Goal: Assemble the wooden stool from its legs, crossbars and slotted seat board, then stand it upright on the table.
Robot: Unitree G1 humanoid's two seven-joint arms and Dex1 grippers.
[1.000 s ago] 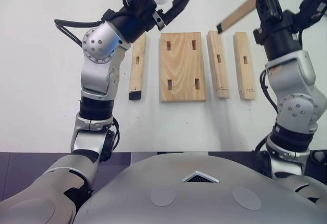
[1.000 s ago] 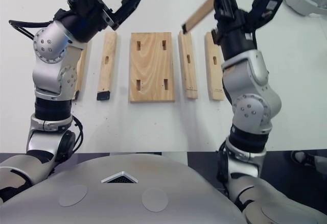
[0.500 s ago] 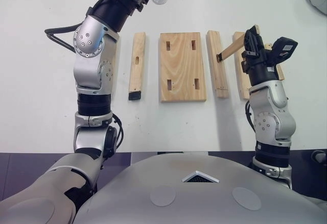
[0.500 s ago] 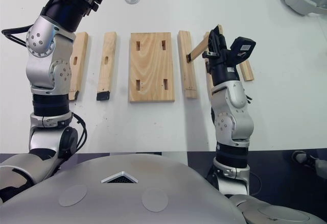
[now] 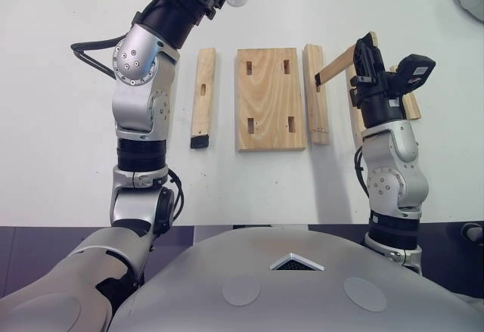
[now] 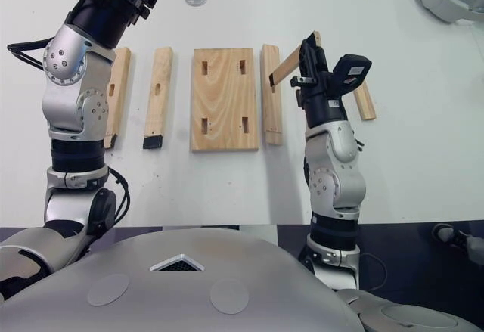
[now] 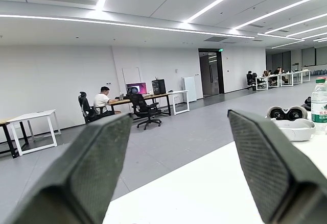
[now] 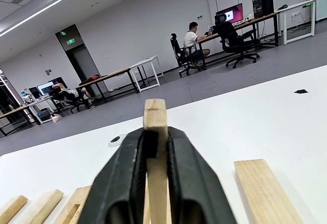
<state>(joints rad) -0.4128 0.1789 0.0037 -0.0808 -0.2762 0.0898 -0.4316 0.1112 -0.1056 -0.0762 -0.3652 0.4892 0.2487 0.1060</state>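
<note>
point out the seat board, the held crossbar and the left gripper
seat board (image 5: 271, 97), left eye view, bare middle between slots
crossbar (image 5: 336, 66), left eye view, middle of its free stretch
left gripper (image 7: 179, 127), left wrist view, gap midway between its fingertips

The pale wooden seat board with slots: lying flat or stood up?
Flat: the pale wooden seat board lies on the white table, four slots facing up, empty.

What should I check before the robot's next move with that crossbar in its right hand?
1. Right hand shut on crossbar: ok.
2. Left hand open and empty: ok.
3. Seat board flat, slots facing up, uncovered: ok.
4. Crossbar's free end clear of the leg beneath it: cannot tell.
5. Second crossbar lying loose on the table: ok.
</note>
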